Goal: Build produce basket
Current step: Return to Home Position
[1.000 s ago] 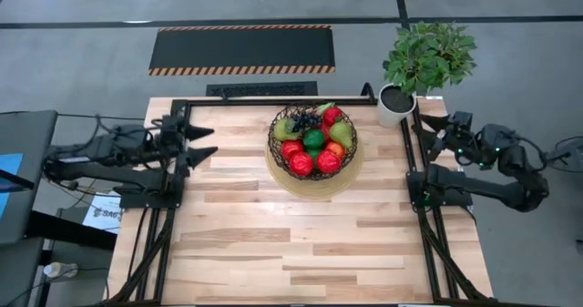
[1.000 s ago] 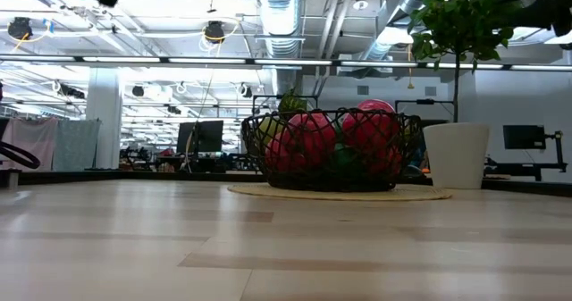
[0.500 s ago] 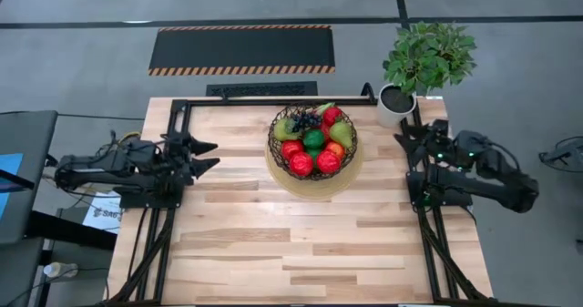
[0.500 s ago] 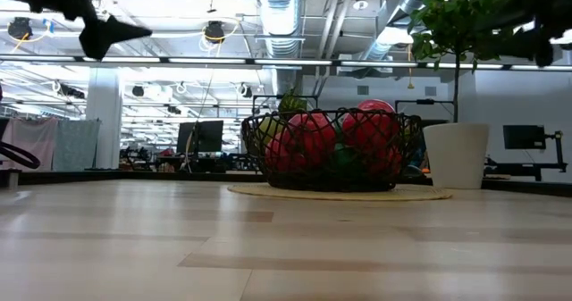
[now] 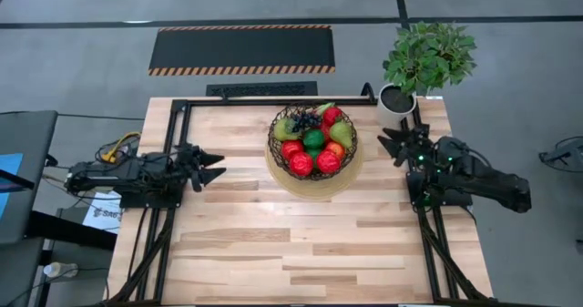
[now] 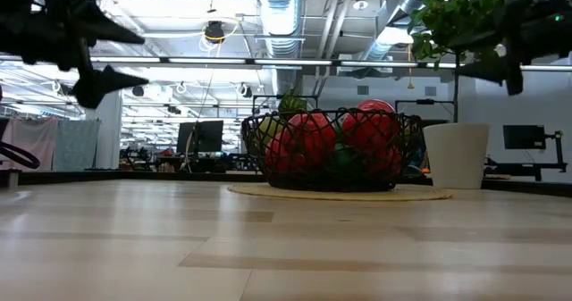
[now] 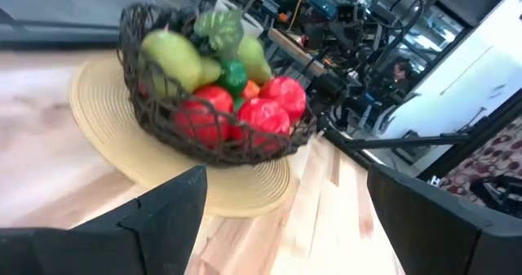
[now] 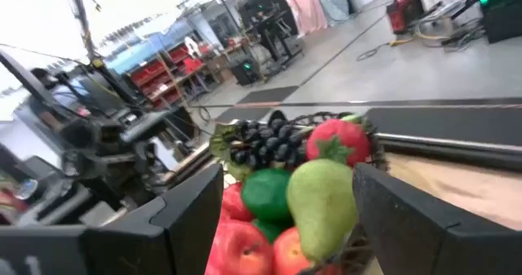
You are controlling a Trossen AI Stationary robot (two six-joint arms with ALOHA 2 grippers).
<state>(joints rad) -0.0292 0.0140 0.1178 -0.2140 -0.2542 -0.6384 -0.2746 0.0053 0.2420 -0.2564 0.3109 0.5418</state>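
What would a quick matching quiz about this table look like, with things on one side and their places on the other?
Things:
1. dark grapes
2. potted plant
3. left tool
4. right tool

Places:
A. at the far right corner of the table
B. by the table's left edge, open and empty
C. inside the basket
D. by the table's right edge, open and empty

Pairs: 1-C, 2-A, 3-B, 4-D
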